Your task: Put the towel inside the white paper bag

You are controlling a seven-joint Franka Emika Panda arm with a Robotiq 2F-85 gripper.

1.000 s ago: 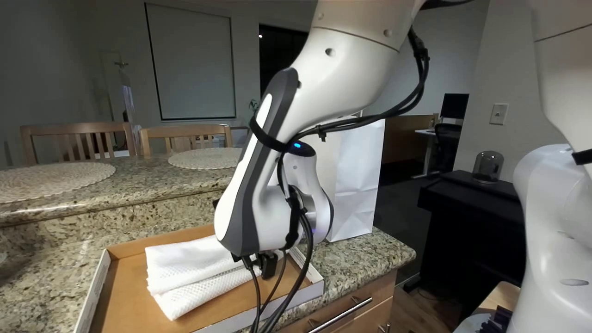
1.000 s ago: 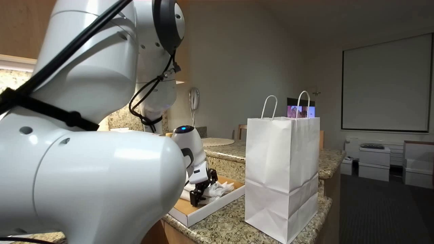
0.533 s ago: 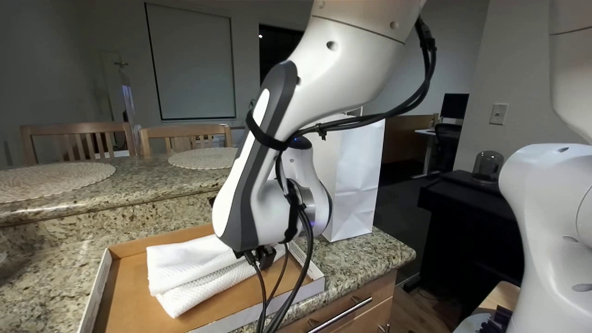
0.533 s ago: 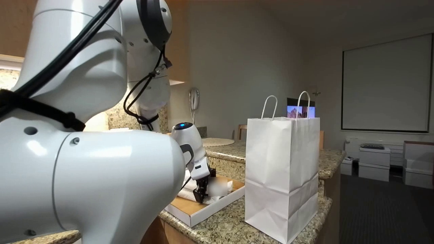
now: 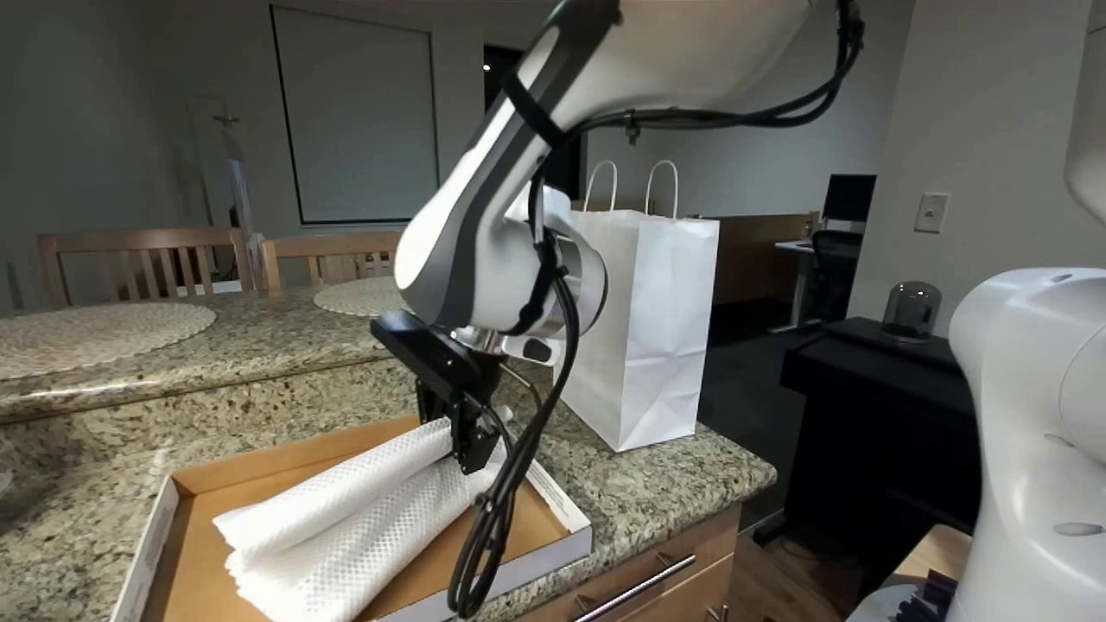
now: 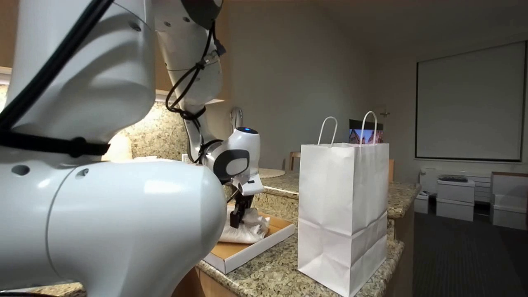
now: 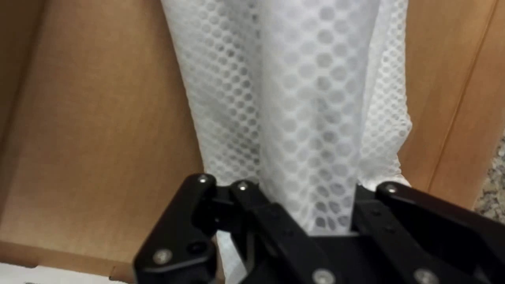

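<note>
Towel (image 5: 371, 527) in the box (image 5: 553, 557), one end gripped.
Left to right in an exterior view: box along the near edge of the surface (image 5: 691, 471); towel folded inside, its left end on the box floor; end effector (image 7: 305, 191) closed partway, the wrist view showing a towel fold pinched between its fingers; bag (image 5: 644, 328) upright near the surface's right edge, apart from the box.

Both exterior views share the bag (image 6: 328, 198); the wrist view looks closely down at the towel (image 7: 311, 110)
</note>
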